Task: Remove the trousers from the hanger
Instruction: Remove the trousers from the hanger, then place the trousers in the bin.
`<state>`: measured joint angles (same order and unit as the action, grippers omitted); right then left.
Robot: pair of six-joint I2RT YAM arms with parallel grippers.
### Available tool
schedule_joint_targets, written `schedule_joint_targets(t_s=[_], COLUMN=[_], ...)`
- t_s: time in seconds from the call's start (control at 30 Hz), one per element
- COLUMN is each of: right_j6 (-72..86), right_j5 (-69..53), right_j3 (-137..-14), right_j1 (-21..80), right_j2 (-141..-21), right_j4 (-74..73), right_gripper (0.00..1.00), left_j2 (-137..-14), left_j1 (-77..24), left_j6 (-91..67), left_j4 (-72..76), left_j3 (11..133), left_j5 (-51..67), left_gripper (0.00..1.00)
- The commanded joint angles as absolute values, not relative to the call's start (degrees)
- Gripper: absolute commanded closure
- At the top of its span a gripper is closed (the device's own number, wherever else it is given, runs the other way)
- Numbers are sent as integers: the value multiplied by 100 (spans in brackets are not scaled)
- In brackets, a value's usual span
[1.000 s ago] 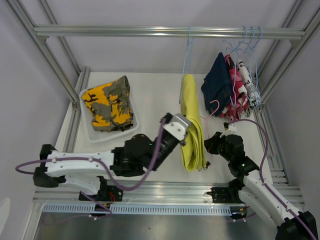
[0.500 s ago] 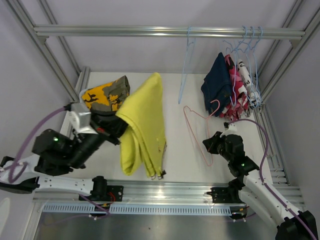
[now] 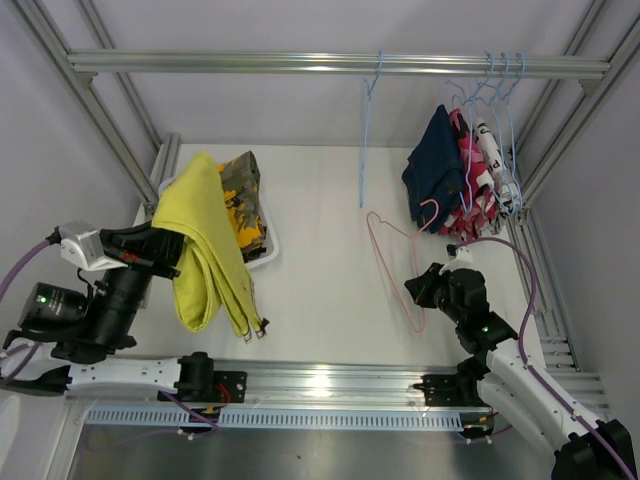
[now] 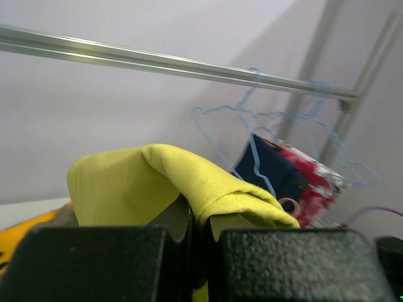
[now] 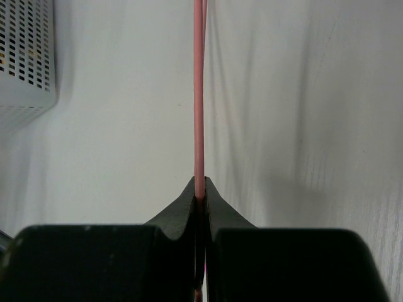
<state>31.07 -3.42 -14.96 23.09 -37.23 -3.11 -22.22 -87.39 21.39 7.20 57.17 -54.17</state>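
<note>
The left pincer [image 4: 198,233] is clamped shut on a fold of the yellow pair [image 3: 205,255]. The cloth drapes down from it, and the leg ends hang below and nearer than the pincer, outside the tray [image 3: 262,255]. The right pincer [image 5: 200,201] is pinched tight on the wire of the pink hanger [image 5: 199,94], which stretches away from it low over the worktop [image 3: 320,250]. Whether it touches I cannot tell.

The step in hand looks like dropping the yellow pair into the tray, just beyond and right of the left pincer, onto the camouflage pair [image 3: 240,185] lying there. To do it well, carry the fold past the near rim so the dangling legs clear it. Lower them in first, and release only once the bulk sits over the tray.

Far beyond, on the rail [image 3: 300,63], hang an empty blue hanger [image 3: 362,150], the navy pair [image 3: 432,165], the red pair [image 3: 470,165] and the lettered pair [image 3: 488,145].
</note>
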Motion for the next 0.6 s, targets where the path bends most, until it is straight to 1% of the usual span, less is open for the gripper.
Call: schedule_joint_targets(t_s=[0.0, 0.13, 0.23, 0.3, 0.33, 0.4, 0.43, 0.47, 0.57], right_j6=[3006, 2988, 2988, 2988, 2980, 2980, 2988, 2980, 2971], right_j5=[-237, -246, -229, -220, -220, -220, -220, -211, -202], right_j3=[-1547, -1547, -1547, -1556, -1556, -1547, -1547, -1547, -1547], right_j1=[2355, 2390, 2426, 2443, 2452, 2452, 2461, 2461, 2487], right_j2=[-3735, -3762, -3753, -3753, -3762, -3770, -3779, -3779, -3779], right_j4=[-62, -70, -70, -70, -62, -62, -70, -70, -62], right_gripper=[100, 100, 100, 100, 100, 100, 100, 100, 100], left_j2=[-2092, -2039, -2083, -2188, -2232, -2329, -2407, -2469, -2768], left_j1=[-8728, -8491, -7834, -7473, -7027, -6594, -6192, -5996, -5293], left_j6=[3891, 4640, 4580, 4273, 4132, 3430, 3175, 2590, 1612], left_j4=[3544, 4524, 4457, 4246, 3984, 3527, 3263, 2678, 1613], left_j3=[5354, 5037, 4940, 4869, 4860, 4878, 4904, 4930, 5141], left_j5=[-5967, -6055, -6029, -6055, -6073, -6100, -6082, -6065, -5959], left_gripper=[99, 99, 99, 100, 99, 100, 99, 99, 100])
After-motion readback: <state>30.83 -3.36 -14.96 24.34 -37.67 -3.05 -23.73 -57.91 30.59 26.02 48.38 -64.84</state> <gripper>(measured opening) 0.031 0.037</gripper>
